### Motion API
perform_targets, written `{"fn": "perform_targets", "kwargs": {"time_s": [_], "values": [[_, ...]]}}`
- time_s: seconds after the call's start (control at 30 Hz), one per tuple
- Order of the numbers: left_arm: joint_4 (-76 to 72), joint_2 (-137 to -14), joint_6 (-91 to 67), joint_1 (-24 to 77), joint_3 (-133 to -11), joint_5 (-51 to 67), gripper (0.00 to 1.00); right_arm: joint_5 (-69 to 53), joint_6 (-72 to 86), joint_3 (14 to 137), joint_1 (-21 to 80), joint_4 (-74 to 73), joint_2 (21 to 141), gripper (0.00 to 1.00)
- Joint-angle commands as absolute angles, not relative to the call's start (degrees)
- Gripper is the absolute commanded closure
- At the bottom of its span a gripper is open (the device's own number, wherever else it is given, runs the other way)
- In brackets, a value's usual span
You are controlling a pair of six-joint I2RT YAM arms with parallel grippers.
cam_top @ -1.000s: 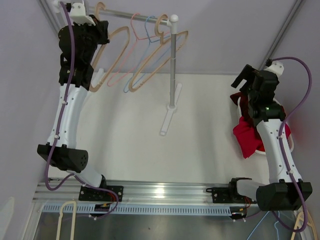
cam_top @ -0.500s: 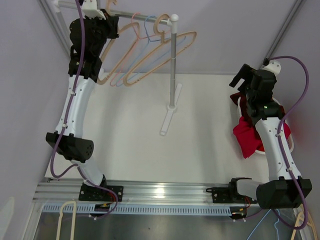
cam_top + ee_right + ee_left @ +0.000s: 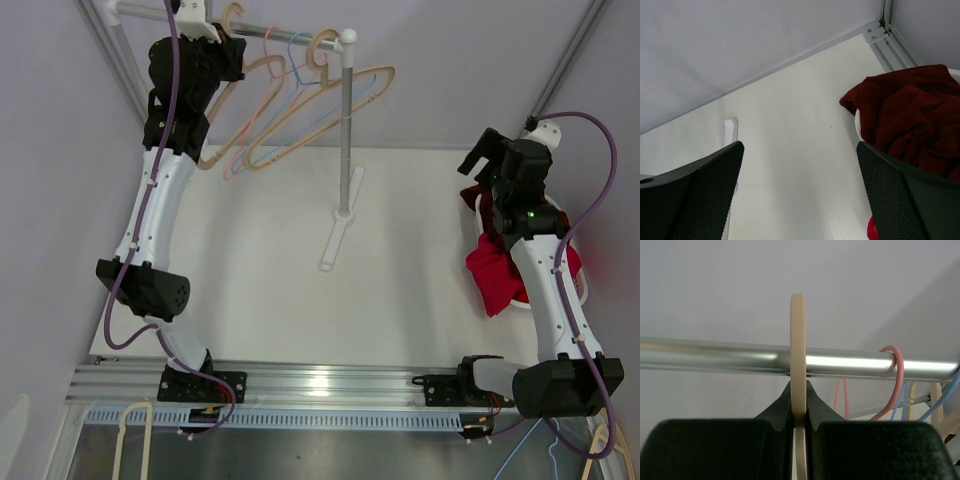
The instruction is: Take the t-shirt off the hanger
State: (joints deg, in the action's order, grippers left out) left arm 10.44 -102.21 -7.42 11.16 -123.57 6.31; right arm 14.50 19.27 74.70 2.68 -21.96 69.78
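Left pincer (image 3: 799, 426) pinching beige hanger (image 3: 798, 340), edge-on across metal rail (image 3: 710, 356). Right pincer (image 3: 800, 150) spread. Crumpled red t-shirt (image 3: 912, 122) beside its right finger, long axis running back toward arm base. White worktop (image 3: 270, 270), pale walls.

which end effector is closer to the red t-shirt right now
Right. The right end effector hangs open just beside the dark red t-shirt heaped at the table's right edge; the left end effector is far across the table, shut on a beige hanger at the rail.
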Motion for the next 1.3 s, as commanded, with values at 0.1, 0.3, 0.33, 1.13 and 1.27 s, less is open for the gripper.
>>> {"fn": "perform_targets", "kwargs": {"time_s": [0.1,0.3,0.33,1.13,1.27], "values": [[8.3,-101.0,-6.7,11.8,-122.2,9.8,0.98,13.8,18.8,74.4,3.2,-19.2,69.7,0.01],[7.7,-99.7,-6.2,11.8,-120.3,12.9,0.52,13.1,18.7,73.9,3.3,-19.0,69.7,0.01],[7.1,-98.8,-6.3,11.8,-119.8,12.8,0.43,12.9,18.6,73.8,3.3,-19.0,69.6,0.01],[12.1,-58.5,-11.5,19.0,-80.8,-15.2,0.0,0.0,17.2,75.7,6.2,-24.1,61.0,0.0],[12.5,-45.4,-17.3,22.0,-66.4,-15.0,0.01,-2.2,17.2,73.2,6.3,-26.4,57.8,0.0]]}}
